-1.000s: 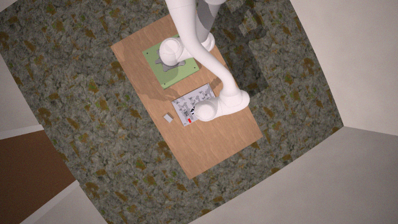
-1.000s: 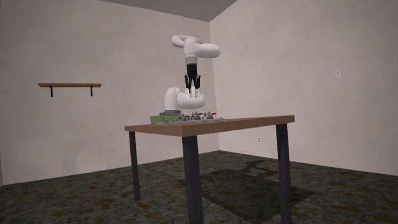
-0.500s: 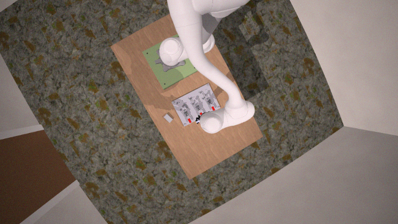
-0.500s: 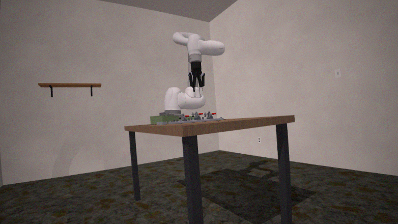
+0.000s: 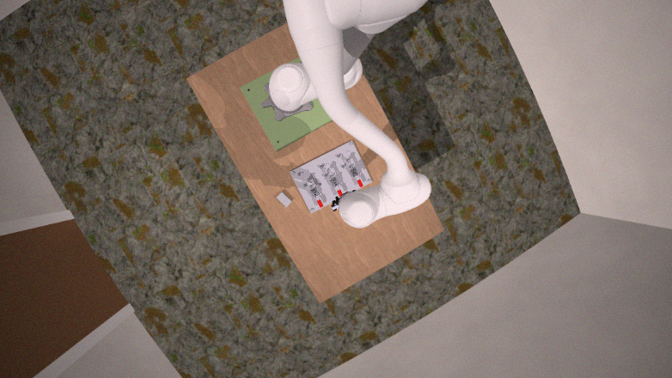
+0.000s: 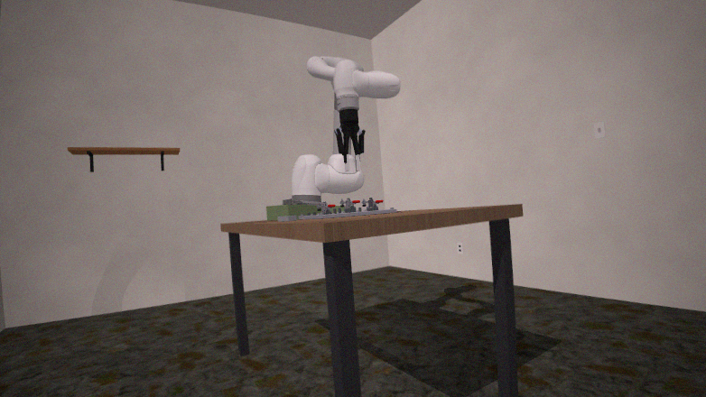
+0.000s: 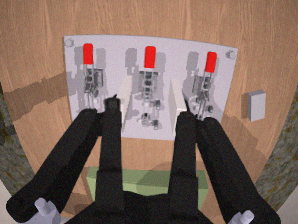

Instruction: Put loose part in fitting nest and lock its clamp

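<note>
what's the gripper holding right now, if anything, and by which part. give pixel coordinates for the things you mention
Nothing is held: the gripper (image 6: 350,166) (image 7: 150,88) is open above the fixture (image 5: 302,187) (image 7: 150,131), and the loose part (image 5: 284,199) (image 7: 256,106) lies on the table.

A small light-grey rectangular block (image 5: 284,199) (image 6: 288,217) (image 7: 257,105) lies on the wooden table, just beside the fixture plate (image 5: 304,187) (image 6: 390,210) (image 7: 165,42), apart from its short edge. The three toggle clamps, with red handles (image 5: 339,192) (image 6: 356,201) (image 7: 150,57), stand in a row on the fixture plate.

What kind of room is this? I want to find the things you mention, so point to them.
Maybe a robot workroom or lab: a big white robot arm (image 5: 328,84) (image 6: 377,84) stands on a wooden table (image 5: 357,253) (image 6: 419,219), beside a metal plate (image 5: 300,174) (image 7: 135,45) with red-handled clamps.
</note>
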Available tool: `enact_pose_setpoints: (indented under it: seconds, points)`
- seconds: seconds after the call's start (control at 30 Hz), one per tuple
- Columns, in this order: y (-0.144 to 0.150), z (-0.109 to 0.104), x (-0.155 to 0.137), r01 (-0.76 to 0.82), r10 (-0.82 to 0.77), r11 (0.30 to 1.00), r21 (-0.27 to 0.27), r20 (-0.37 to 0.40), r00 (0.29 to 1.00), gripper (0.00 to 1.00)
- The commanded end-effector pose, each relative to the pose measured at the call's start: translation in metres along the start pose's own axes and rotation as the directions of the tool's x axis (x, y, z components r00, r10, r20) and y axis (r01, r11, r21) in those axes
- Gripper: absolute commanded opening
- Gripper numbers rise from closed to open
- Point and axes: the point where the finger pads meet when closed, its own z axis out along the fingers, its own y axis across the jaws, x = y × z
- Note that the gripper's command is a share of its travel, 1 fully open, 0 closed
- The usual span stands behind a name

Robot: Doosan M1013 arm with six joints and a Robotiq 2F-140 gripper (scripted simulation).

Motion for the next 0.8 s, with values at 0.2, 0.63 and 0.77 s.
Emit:
enact_pose_setpoints:
  seconds: [0.2, 0.63, 0.77]
  points:
    - [-0.003, 0.029, 0.001, 0.002, -0.002, 1.0, 0.002, 0.0, 1.0, 0.35]
    - [-0.003, 0.076, 0.001, 0.002, -0.002, 1.0, 0.002, 0.0, 1.0, 0.35]
    - [-0.003, 0.089, 0.001, 0.002, -0.002, 1.0, 0.002, 0.0, 1.0, 0.35]
